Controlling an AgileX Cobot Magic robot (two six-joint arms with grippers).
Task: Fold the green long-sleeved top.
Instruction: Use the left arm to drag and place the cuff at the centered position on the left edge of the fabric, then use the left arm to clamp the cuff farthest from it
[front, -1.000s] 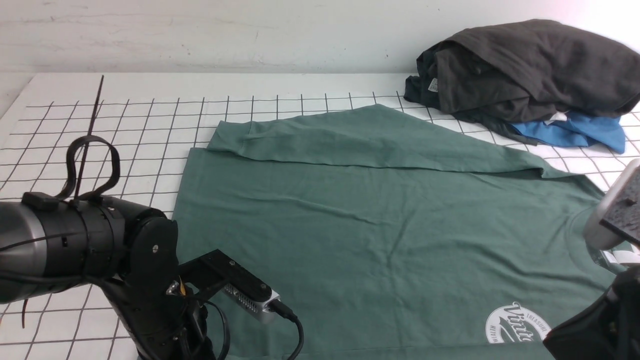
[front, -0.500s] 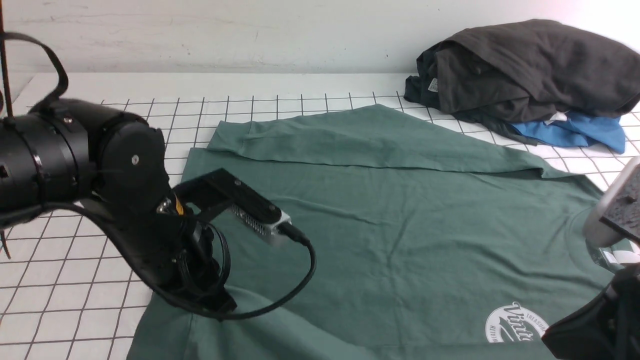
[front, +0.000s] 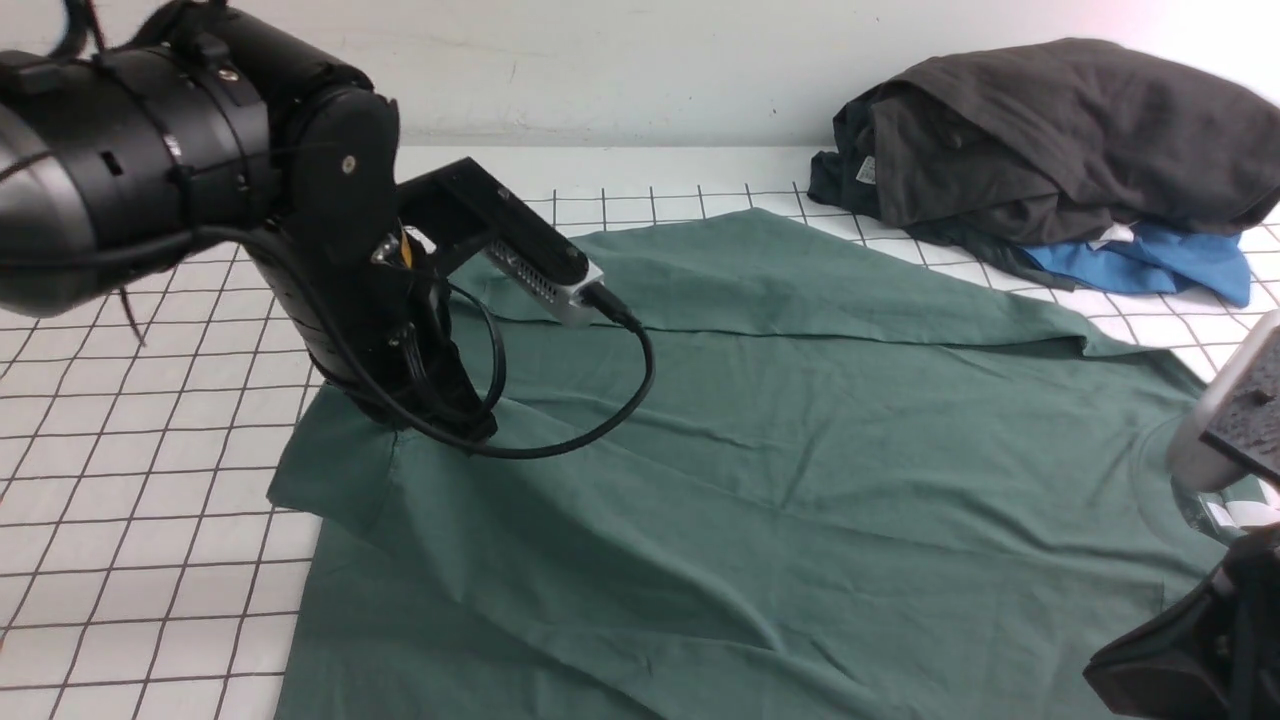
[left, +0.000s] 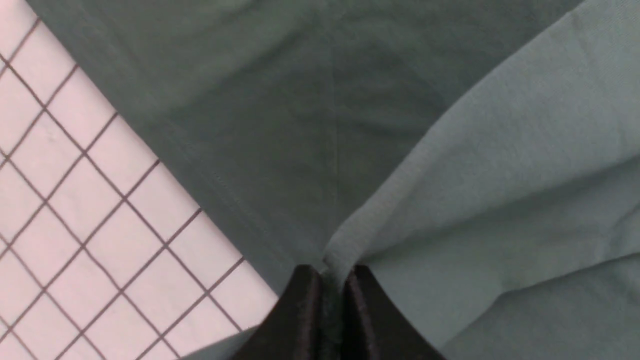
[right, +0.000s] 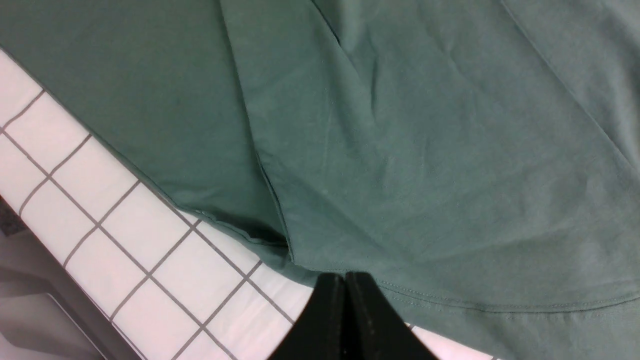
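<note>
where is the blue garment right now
In the front view, the bright blue garment lies at the far right of the table, tucked under the charcoal-grey garment.

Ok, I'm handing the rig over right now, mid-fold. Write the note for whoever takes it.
Left tool: shut on the green long-sleeved top, pinching its near-left edge and holding it raised above the table.
Right tool: shut, at the top's hem; whether it pinches cloth is unclear.
Done: far sleeve lies folded across the body.
Left: lay the raised edge over, probably toward the far side, then finish the remaining folds.
Charcoal garment and blue garment sit piled at far right.
</note>
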